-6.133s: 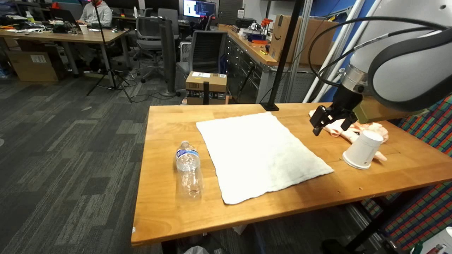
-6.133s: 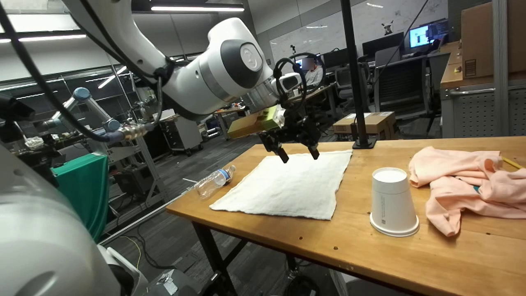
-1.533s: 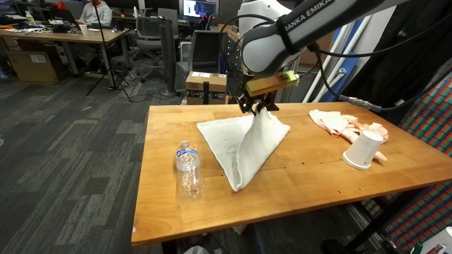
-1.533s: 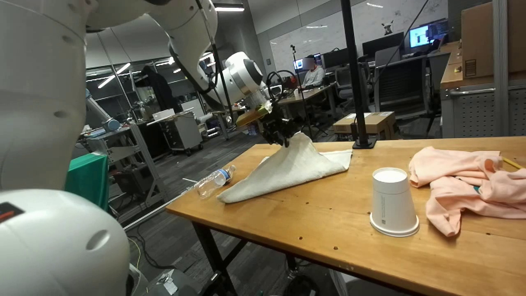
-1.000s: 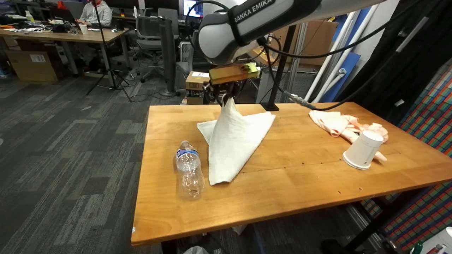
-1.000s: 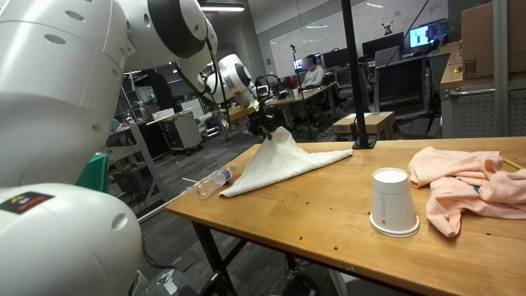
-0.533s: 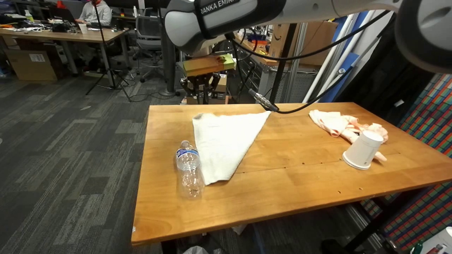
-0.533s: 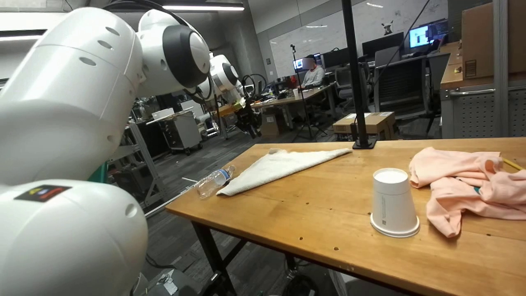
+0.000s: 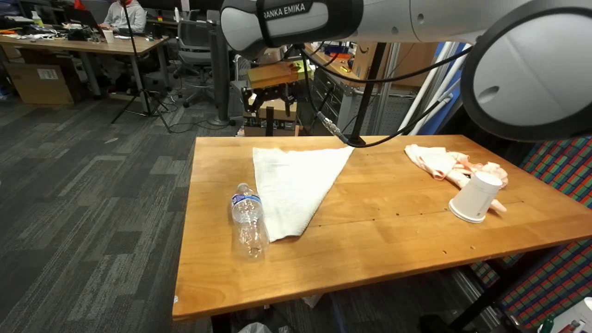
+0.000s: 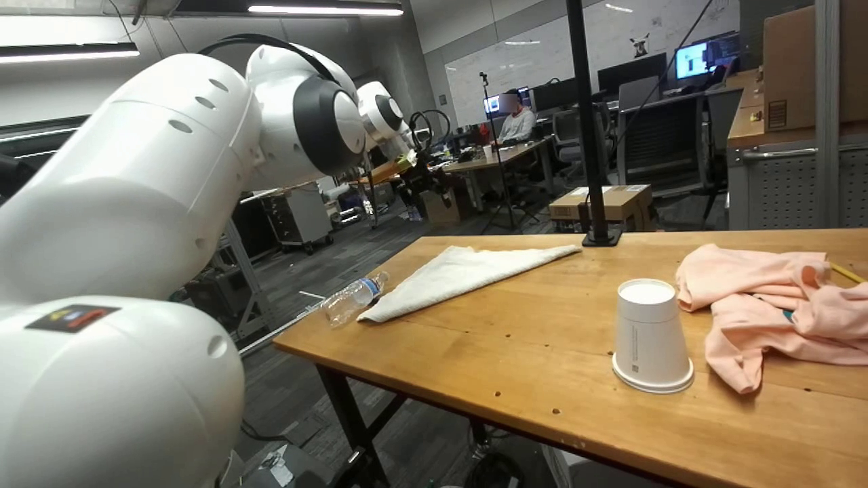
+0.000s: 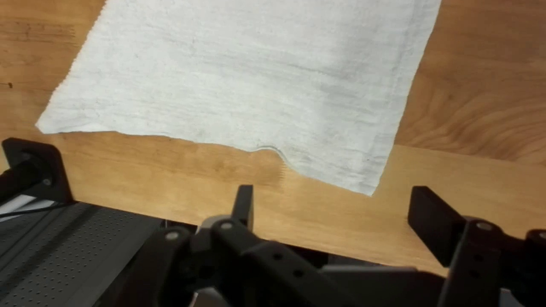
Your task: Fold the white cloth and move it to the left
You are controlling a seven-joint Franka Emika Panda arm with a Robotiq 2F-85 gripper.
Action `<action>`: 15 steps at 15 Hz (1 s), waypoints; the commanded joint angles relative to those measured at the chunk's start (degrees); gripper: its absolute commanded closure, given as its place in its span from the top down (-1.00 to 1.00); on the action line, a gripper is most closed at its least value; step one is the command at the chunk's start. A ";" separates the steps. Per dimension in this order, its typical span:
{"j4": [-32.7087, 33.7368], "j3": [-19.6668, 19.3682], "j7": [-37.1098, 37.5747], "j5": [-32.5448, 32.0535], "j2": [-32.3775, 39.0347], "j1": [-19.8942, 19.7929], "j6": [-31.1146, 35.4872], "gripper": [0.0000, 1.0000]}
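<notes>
Empty gripper [image 11: 332, 202] fingers [image 11: 435, 228] gape wide, seemingly near the far table [image 9: 388, 185] edge; both exterior views alone show a bottle [image 9: 249, 219] beside the cloth [image 11: 239, 76].

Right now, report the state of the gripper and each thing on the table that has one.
White cloth: folded over into a rough triangle, lying flat.
Gripper: open, holding nothing.
Bottle: lying on its side; cap on or off unclear.
Cup: standing upside down.
Pink cloth: crumpled.
Black pole: upright on its base.
</notes>
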 commanded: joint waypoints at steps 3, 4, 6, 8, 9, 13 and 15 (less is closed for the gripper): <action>4.57 -1.43 -1.92 0.51 1.69 -4.53 0.72 1.00; 4.34 -1.40 -1.62 0.71 1.56 -5.45 1.27 1.00; 2.67 -1.08 -0.81 1.13 0.95 -7.47 2.95 1.00; 1.27 -0.85 -0.12 1.34 0.66 -9.18 4.66 1.00; 0.58 -0.77 0.03 1.36 0.62 -9.98 5.71 1.00; -3.54 -0.70 -0.29 1.07 0.01 -13.16 10.58 1.00; -6.42 -0.80 -0.49 0.80 -0.55 -14.66 13.33 1.00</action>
